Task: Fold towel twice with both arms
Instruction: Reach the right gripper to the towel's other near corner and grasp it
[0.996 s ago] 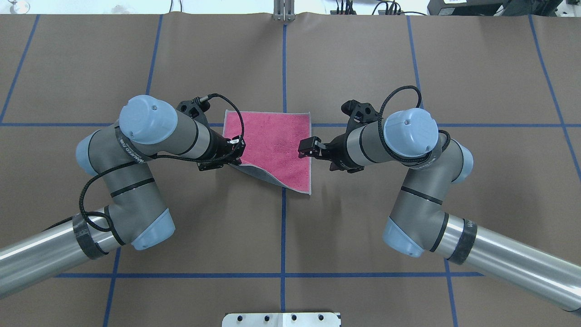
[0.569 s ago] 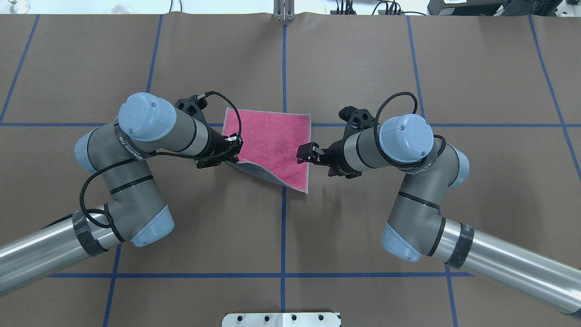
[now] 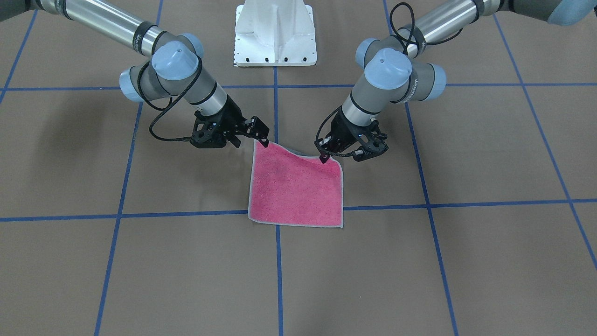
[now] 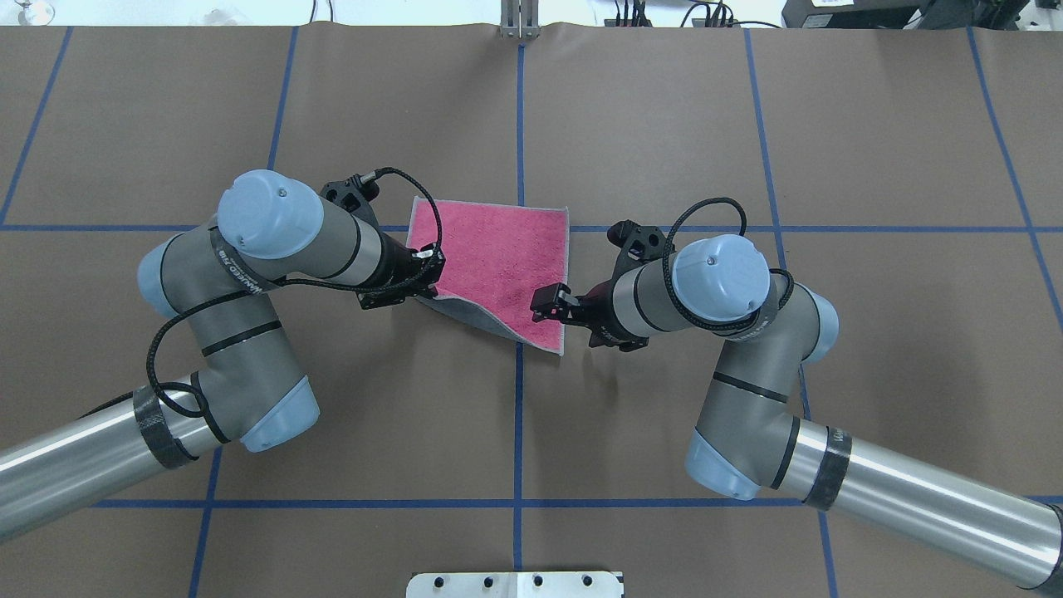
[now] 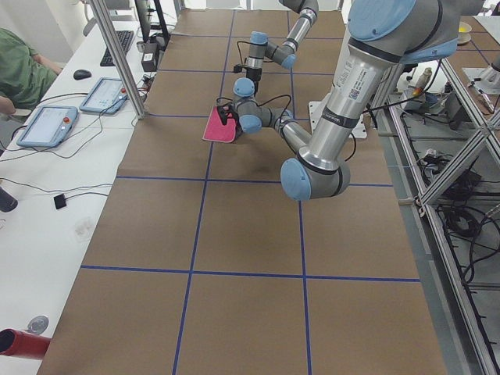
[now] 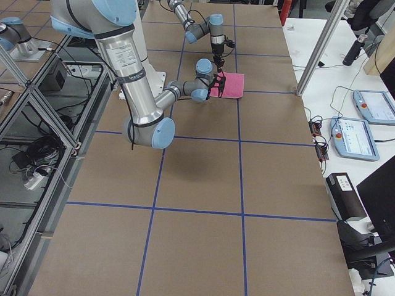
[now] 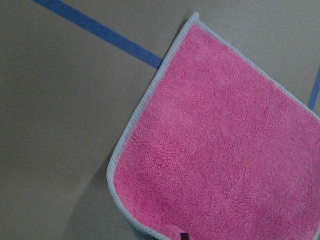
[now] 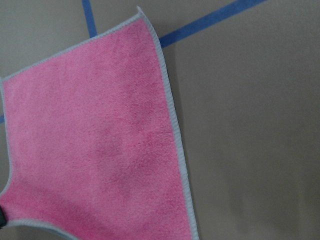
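On the overhead view my left arm [image 4: 282, 224] has not budged over the last second. Its jaws stay pinched on the near-left corner of the towel [image 4: 498, 249], holding it off the surface [image 4: 664, 124] so the grey underside shows along the near edge. The right arm [image 4: 718, 278] is what has changed: it has swung back toward the robot's base and slightly inward. Its jaws now sit over the towel's right edge, closer to the near-right corner than before. The towel itself has barely shifted.

In the front-facing view the towel lies pink side up with its far edge flat and its robot-side edge raised where the left jaws grip it. The right jaws hang at the other robot-side corner; they are open, not yet closed on cloth.

Both side views show the pink square mid-surface between the two wrists, too small to say more.

The left wrist view is about half filled with pink terry, the pale border curving close under the lens, which fits a held corner. The right wrist view looks down the towel's right border.

My read is that the first fold has not begun. The right arm is lining up the second corner, and once that is secured both corners can be carried across together.
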